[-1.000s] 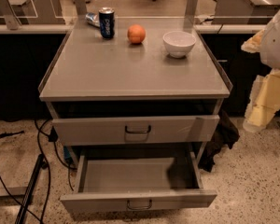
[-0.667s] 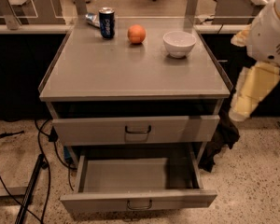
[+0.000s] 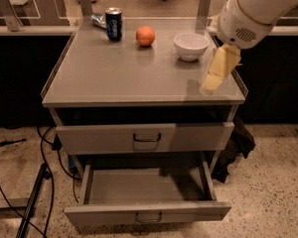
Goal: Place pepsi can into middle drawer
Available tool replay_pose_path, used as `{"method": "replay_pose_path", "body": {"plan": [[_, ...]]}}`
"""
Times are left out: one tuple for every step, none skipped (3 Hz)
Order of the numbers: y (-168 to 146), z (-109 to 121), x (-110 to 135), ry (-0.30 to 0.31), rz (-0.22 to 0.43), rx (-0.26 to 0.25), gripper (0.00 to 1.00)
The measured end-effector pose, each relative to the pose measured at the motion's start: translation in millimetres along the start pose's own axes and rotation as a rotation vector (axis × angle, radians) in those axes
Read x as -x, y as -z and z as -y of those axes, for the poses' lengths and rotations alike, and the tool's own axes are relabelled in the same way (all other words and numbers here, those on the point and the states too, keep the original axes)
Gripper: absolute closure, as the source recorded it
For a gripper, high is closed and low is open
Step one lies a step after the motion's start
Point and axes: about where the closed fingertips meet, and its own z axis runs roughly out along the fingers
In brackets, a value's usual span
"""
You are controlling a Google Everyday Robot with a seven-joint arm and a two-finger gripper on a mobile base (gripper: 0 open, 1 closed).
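Note:
The pepsi can [image 3: 113, 25], dark blue with a silver top, stands upright at the back left of the grey cabinet top [image 3: 119, 73]. The middle drawer [image 3: 148, 212], the lower handled front, is pulled out, and its grey inside shows nothing in it. My gripper [image 3: 210, 87] hangs from the white arm over the right front part of the cabinet top, well to the right of the can and apart from it. It holds nothing that I can see.
An orange [image 3: 145, 35] and a white bowl [image 3: 190, 45] sit on the top to the right of the can. The upper drawer front [image 3: 144, 138] is pushed in. Cables [image 3: 44, 157] lie on the floor at left, and a dark bag [image 3: 236, 145] lies at right.
My arm and gripper have swung left, from beside the cabinet's right side to over its right front corner. The can and the drawers have not moved.

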Motion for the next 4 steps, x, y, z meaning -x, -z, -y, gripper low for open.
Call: {"method": "replay_pose_path", "body": {"plan": [[-38.4,49.2,46.7,-0.008,0.073,-0.069,0.0],[-38.5,49.3,46.7,-0.008,0.073,-0.07,0.0],[-57.3,64.8,49.7,-0.038,0.09,-0.096,0.0],[-91.5,99.4,62.9,-0.066,0.133,-0.128,0.0]]}}
